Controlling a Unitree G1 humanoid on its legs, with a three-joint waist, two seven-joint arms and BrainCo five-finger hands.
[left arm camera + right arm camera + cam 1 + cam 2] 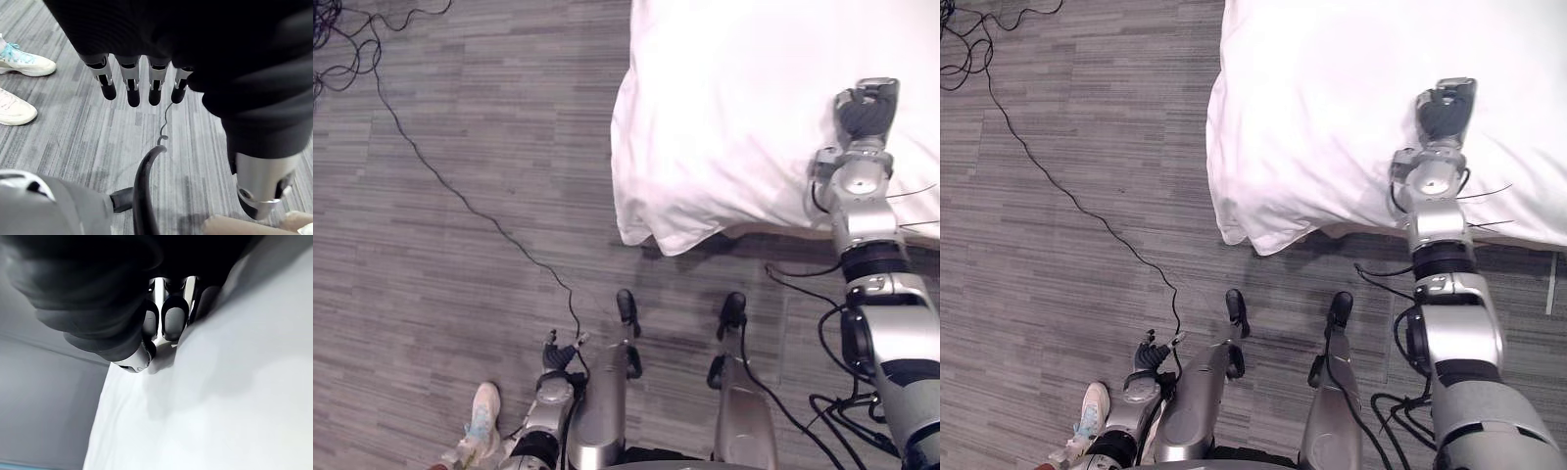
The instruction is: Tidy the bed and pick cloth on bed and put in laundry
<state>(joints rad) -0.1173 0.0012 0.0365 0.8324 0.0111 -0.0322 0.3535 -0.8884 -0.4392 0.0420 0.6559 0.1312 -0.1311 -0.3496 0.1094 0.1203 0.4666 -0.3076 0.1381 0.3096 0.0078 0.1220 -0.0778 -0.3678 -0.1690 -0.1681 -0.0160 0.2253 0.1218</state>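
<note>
A white duvet (734,117) covers the bed at the upper right, and its corner (1253,230) hangs down over the floor. My right hand (867,108) rests on top of the duvet near the bed's near edge, dark cover facing up. In the right wrist view its fingers (171,320) curl toward the thumb (134,357), with white duvet cloth (234,382) bunched against them. My left hand (558,357) hangs low at my side above the floor. Its fingers (128,85) are straight and hold nothing.
Grey wood-pattern floor (460,274) spreads left of and in front of the bed. A person's white shoes (22,61) stand close behind my left hand, one shoe (481,416) showing at the lower left.
</note>
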